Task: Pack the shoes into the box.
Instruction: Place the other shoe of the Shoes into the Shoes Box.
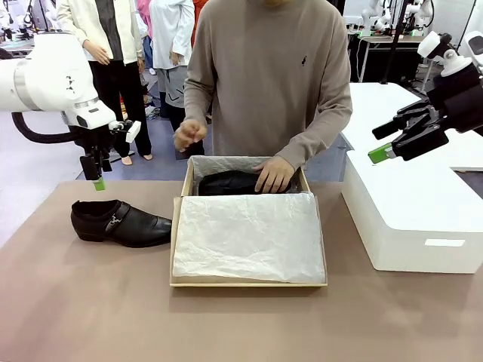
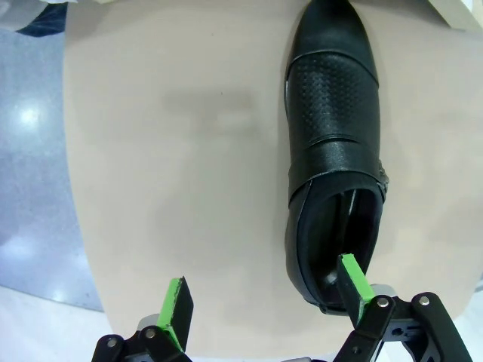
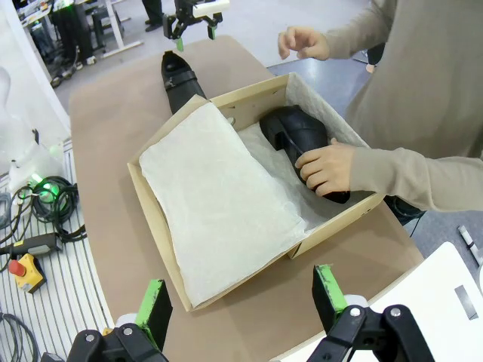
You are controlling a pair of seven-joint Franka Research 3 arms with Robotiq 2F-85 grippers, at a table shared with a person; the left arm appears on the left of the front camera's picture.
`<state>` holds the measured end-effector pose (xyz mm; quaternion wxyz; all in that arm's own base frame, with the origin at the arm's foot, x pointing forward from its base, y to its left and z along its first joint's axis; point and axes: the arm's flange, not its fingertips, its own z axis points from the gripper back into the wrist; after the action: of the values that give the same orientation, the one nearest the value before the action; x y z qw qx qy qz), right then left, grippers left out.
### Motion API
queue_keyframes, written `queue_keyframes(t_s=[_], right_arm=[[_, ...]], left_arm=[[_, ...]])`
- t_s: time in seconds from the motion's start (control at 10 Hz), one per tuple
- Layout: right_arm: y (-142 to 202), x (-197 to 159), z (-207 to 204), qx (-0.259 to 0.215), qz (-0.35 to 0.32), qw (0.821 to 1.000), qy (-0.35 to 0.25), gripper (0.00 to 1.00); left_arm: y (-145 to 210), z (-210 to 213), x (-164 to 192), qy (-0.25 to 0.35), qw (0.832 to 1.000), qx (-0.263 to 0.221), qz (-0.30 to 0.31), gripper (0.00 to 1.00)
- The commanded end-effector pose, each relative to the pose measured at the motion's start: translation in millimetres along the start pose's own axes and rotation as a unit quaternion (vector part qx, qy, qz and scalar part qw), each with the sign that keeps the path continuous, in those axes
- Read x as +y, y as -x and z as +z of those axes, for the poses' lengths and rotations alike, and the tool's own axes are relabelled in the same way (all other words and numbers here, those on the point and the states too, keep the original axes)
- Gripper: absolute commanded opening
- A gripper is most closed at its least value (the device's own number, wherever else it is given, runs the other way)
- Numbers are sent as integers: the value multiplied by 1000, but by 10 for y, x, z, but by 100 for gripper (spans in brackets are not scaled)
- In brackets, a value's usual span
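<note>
Front view: left pincer (image 1: 98,179) hangs wide open, pointing down above the heel of one shoe (image 1: 121,222) on the worktop (image 1: 75,302). Right pincer (image 1: 383,143) wide open, raised, angled leftward. Person's hand (image 1: 274,175) rests on second shoe (image 1: 226,183) inside the box (image 1: 249,283).

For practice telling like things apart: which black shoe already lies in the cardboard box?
The shoe under the person's hand, at the far end of the box. The other shoe stands on the table, left of it.

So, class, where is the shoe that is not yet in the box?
In the front view, the loose shoe lies on the table just left of the box, toe toward it, under the left gripper.
</note>
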<state>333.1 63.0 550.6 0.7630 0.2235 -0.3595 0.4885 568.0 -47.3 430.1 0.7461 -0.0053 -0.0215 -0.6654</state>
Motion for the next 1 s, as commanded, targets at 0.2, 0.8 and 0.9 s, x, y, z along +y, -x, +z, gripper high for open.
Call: queue_keyframes(t_s=[0.2,0.8,0.9], right_arm=[[-11,-41,-6,-16,11,1000,-9,100],[-11,-41,-6,-16,11,1000,-9,100],[-11,-41,-6,-16,11,1000,-9,100]], left_arm=[[41,-121,-31,16,1000,6,-3,100],[144,-376,32,42,999,-1,-22,100],[158,-401,38,47,999,-3,-27,100]])
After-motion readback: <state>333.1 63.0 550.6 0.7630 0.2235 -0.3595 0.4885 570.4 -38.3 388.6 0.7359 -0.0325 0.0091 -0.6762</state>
